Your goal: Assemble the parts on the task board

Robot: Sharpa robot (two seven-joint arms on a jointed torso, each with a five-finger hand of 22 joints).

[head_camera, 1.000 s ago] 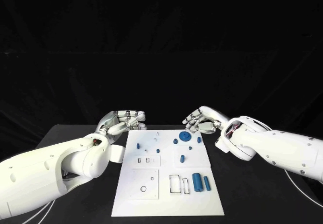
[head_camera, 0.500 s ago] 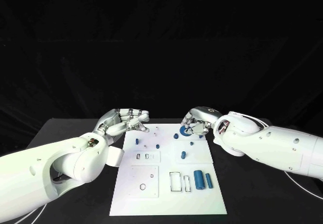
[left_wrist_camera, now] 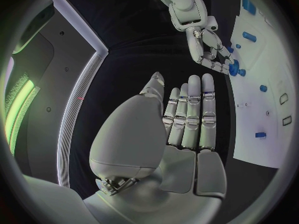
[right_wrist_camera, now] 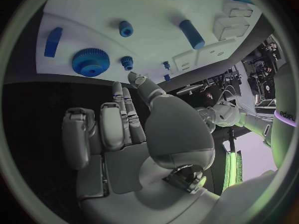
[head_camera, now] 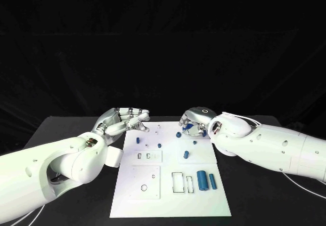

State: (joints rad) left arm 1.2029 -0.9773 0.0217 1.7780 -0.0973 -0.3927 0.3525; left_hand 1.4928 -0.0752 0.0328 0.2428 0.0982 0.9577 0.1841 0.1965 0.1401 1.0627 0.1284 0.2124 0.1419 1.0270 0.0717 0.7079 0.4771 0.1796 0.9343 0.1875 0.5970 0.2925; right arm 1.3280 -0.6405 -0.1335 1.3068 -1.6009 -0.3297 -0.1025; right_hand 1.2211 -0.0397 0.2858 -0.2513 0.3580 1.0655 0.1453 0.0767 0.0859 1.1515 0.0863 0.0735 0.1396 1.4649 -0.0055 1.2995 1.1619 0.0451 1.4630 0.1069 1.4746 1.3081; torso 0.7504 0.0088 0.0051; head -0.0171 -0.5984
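The white task board (head_camera: 170, 195) lies in the middle of the black table. My right hand (head_camera: 195, 120) hangs over its far edge, fingers pointing down at a blue gear (head_camera: 187, 133) that it partly hides. In the right wrist view the gear (right_wrist_camera: 91, 61) lies flat just beyond the fingertips (right_wrist_camera: 118, 89), with a smaller gear (right_wrist_camera: 127, 61) beside it. My left hand (head_camera: 126, 120) hovers off the board's far left corner, holding nothing. In the left wrist view its fingers (left_wrist_camera: 190, 114) are straight. A thick blue cylinder (head_camera: 201, 179) and a thin one (head_camera: 212, 181) lie near the board's right edge.
Small blue pieces (head_camera: 137, 140) (head_camera: 186, 154) sit on the board's far half. Rectangular slots (head_camera: 176, 182) and a round hole (head_camera: 144, 188) are cut in its near half. Black table (head_camera: 264, 197) lies bare on both sides of the board.
My right hand has swung in over the board's far edge and turned its fingers down onto the blue gear. The left hand has hardly moved. The camera has shifted a little.
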